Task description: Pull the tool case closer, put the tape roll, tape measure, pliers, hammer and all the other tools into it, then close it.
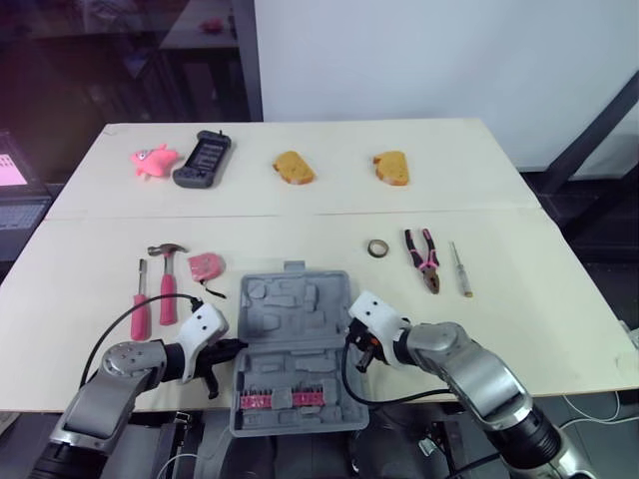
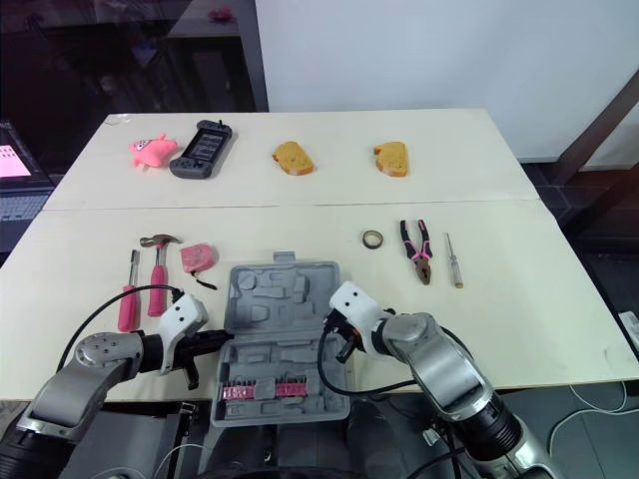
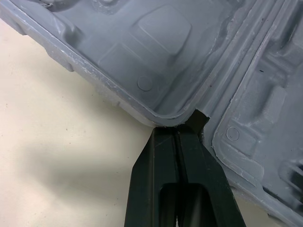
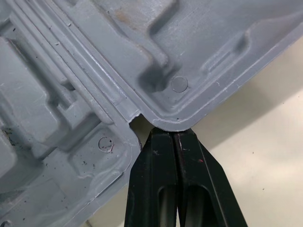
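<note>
**Both grippers pinched tight at the case's hinge**

The open grey plastic tool case (image 1: 295, 334) sits right between the two grippers. The left gripper (image 3: 176, 132) has its black fingers squeezed together with nothing in them, tips touching the case rim at the hinge notch. The right gripper (image 4: 173, 133) is the same on the opposite side. The pink-handled hammer (image 1: 167, 276) and pink tape measure (image 1: 207, 265) lie beyond the left jaws. The dark tape roll (image 1: 377, 247) and pink-and-black pliers (image 1: 423, 259) are beyond the right ones, well apart.
</note>
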Controlling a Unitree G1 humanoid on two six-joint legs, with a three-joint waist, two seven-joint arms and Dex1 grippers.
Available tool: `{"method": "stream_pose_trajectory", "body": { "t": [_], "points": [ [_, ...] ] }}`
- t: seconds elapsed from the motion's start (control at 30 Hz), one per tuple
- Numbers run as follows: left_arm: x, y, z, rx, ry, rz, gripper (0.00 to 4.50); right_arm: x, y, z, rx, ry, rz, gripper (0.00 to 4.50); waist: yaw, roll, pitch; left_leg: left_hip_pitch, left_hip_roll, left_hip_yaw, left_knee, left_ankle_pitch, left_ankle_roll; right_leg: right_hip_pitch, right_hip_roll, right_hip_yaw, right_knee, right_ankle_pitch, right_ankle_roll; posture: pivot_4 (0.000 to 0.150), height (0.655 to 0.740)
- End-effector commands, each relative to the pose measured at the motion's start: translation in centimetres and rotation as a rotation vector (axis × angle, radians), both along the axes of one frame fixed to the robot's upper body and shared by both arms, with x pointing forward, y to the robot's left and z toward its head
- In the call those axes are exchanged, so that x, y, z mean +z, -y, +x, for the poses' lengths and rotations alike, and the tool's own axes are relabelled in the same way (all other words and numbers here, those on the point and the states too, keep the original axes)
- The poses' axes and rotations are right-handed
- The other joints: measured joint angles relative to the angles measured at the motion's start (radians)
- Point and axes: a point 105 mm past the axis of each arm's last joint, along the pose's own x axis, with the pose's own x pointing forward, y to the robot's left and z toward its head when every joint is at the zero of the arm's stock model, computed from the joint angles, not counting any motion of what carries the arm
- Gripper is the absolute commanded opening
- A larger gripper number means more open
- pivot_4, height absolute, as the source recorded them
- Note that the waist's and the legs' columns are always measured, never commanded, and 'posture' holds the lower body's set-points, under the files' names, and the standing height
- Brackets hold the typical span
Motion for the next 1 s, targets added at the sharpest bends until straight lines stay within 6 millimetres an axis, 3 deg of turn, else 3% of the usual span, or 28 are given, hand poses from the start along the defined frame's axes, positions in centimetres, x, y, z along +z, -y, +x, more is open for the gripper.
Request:
{"method": "stream_pose_trajectory", "body": {
  "t": [0.03,0.37,0.63,0.8,0.93,1.0],
  "points": [
    [-2.0,0.0,-1.3,-0.004,-0.092,0.017,0.0,-0.8,-0.5,-1.3,0.024,-0.059,0.003,0.07,0.0,0.0,0.0,0.0,0.0,0.0,0.0,0.0,0.0,0.0,0.0,0.0,0.0,0.0,0.0,0.15,0.74],
    [-2.2,-0.8,-1.2,0.02,-0.096,0.029,0.0,-0.8,0.3,-0.7,-0.005,-0.035,-0.015,0.07,0.0,-0.001,-0.002,0.0,0.0,0.0,0.0,0.0,0.0,0.0,0.0,0.0,0.0,0.0,0.0,0.15,0.74],
    [-1.7,-4.7,-0.2,0.09,-0.068,0.106,0.0,-0.2,4.5,0.3,-0.049,0.004,-0.05,0.07,-0.001,-0.001,-0.002,0.0,0.0,0.0,-0.001,0.0,0.0,0.0,0.0,0.0,-0.001,0.0,-0.001,0.15,0.74],
    [-0.9,-6.3,0.0,0.106,-0.055,0.118,0.0,2.3,6.0,1.1,-0.035,0.089,0.022,0.07,-0.002,-0.001,-0.001,0.0,0.0,0.001,-0.002,0.0,0.0,-0.002,0.0,0.001,-0.001,-0.001,-0.001,0.15,0.74],
    [1.9,-9.7,-0.4,0.149,0.002,0.091,0.0,6.2,8.5,0.7,-0.021,0.217,0.129,0.07,-0.01,-0.001,0.0,-0.001,0.001,0.001,-0.003,0.0,0.0,-0.004,0.001,0.001,-0.001,-0.001,-0.001,0.15,0.74],
    [4.0,-11.9,-0.5,0.175,0.058,0.068,0.0,7.6,11.1,0.4,-0.057,0.273,0.137,0.07,-0.01,-0.003,0.002,-0.002,0.001,0.001,-0.004,-0.001,0.001,-0.005,0.001,0.001,-0.001,-0.001,0.0,0.15,0.74]
  ]
}}
